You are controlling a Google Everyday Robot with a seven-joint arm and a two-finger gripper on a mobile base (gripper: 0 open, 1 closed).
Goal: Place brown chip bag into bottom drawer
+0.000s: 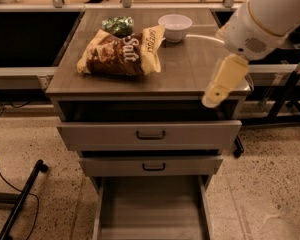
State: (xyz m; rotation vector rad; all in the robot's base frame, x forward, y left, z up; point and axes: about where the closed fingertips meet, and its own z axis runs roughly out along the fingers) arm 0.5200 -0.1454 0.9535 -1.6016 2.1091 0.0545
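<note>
Brown chip bag (pixel 121 54) not yet in bottom drawer (pixel 150 211), pulled out nearest, below two shallower drawers (pixel 150 134). Higher, gripper (pixel 212 98) at cabinet top's (pixel 190 74) front right corner, open or closed impossible to tell. Bag flat on the top's left half, well apart from gripper. Beyond, green packet (pixel 117 25) and white bowl (pixel 175 26).

A white bowl (pixel 175 26) and a small green packet (pixel 117 25) sit apart near the back of the cabinet top (pixel 190 69).

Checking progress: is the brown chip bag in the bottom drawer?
No, the brown chip bag lies on the cabinet top; the gripper hangs at its front right corner.
</note>
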